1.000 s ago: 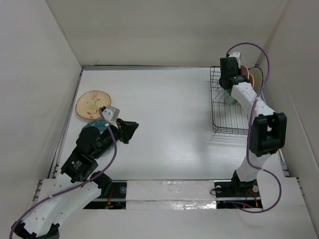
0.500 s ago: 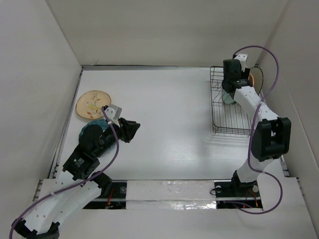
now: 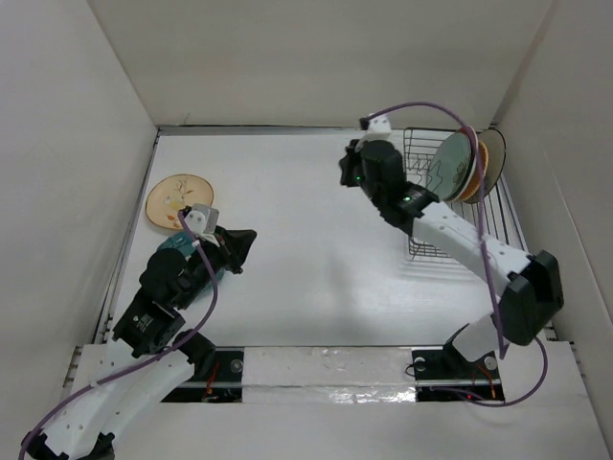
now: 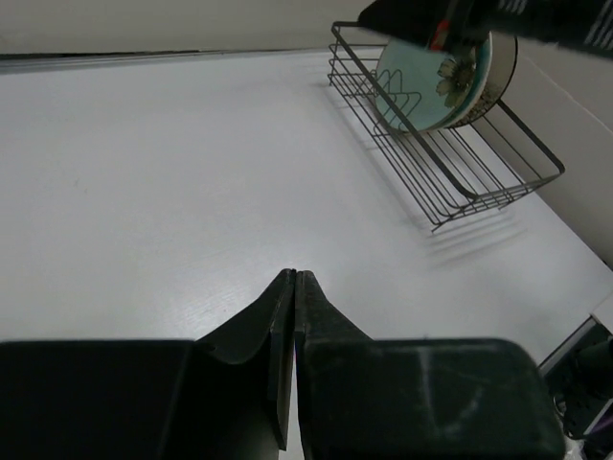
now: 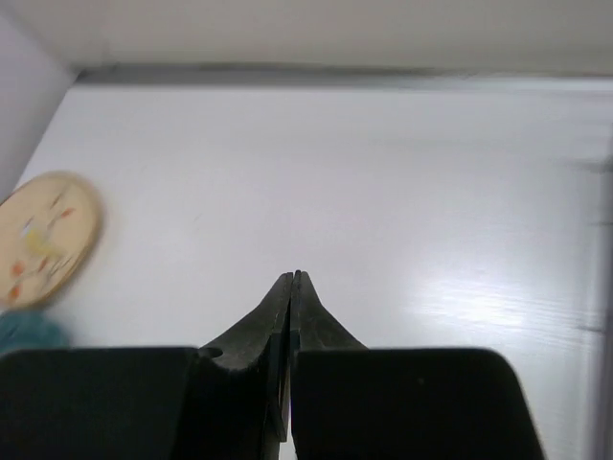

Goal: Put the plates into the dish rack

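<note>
The black wire dish rack (image 4: 458, 180) carries upright round plates (image 4: 431, 77) at its far end, seen in the left wrist and top external views. The right wrist view instead shows the tan floral plate (image 5: 38, 240), flat and well left of the rack. The left gripper (image 4: 293, 278) and right gripper (image 5: 292, 278) both have jaws pressed together, empty.

Matte white table (image 3: 316, 220) within plain white walls (image 3: 316, 57)

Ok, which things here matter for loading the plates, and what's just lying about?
Job: black wire dish rack, plates standing in it, round tan floral plate, teal blue plate.
Not the job: purple cables on the arms.
</note>
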